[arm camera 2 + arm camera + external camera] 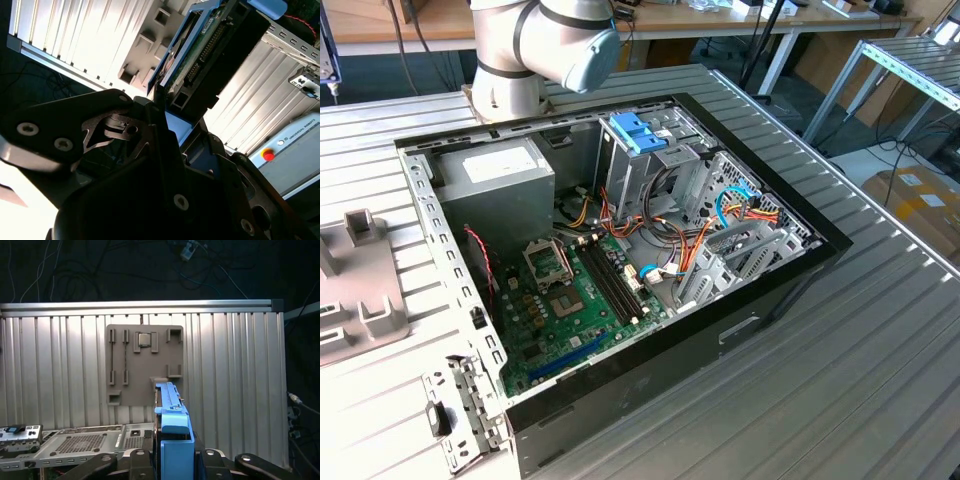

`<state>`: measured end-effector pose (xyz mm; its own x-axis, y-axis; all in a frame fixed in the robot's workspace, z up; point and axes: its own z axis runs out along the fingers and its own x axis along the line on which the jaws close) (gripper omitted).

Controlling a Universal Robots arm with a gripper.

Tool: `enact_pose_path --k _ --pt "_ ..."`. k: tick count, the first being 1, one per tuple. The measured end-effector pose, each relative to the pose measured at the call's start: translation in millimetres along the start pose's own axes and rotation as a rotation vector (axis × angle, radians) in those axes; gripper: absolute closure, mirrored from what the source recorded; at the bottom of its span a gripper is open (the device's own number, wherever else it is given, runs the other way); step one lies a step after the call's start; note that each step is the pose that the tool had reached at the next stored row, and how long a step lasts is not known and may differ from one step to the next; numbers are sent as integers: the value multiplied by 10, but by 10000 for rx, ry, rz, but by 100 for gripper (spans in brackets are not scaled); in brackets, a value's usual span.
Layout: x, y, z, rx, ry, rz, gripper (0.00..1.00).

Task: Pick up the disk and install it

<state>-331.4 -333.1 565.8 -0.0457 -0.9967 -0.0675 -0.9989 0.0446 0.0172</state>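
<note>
The fingers [159, 112] pinch the flat silver-grey metal disk with blue plastic tabs [170, 400] over the ribbed bench [240, 380]; so narrow a hold could let it pivot, then jam

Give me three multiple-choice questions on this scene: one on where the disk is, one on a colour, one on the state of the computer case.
1. Where is the disk?
A. held in the claw
B. in the drive cage
C. lying on the table

2. What colour is the plastic at the disk's edge?
A. red
B. blue
C. yellow

3. The computer case is:
A. closed, upright
B. open, lying flat
C. closed, lying flat

Answers:
1 A: in both wrist views the disk stands gripped in the claw.
2 B: a blue frame runs along its edge.
3 B: the motherboard and cables lie exposed in the exterior view.
</note>
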Motion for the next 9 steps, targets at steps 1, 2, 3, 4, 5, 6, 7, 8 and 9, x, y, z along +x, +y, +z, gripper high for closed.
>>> enact_pose_path --k 1,2,3,4,5,6,7,8,9 --pt "3 -3 0 0 0 0 63" --pt "9 -8 0 0 -1 0 63" --pt "11 -10 0 0 0 0 63" --pt "14 -13 1 1 0 0 63" --pt "18 -16 1 0 0 0 63" --pt "22 -19 1 0 0 0 63" --pt "25 -22 1 0 0 1 63" --pt "28 -25 1 0 0 0 63" --pt "31 -27 0 0 0 0 63"
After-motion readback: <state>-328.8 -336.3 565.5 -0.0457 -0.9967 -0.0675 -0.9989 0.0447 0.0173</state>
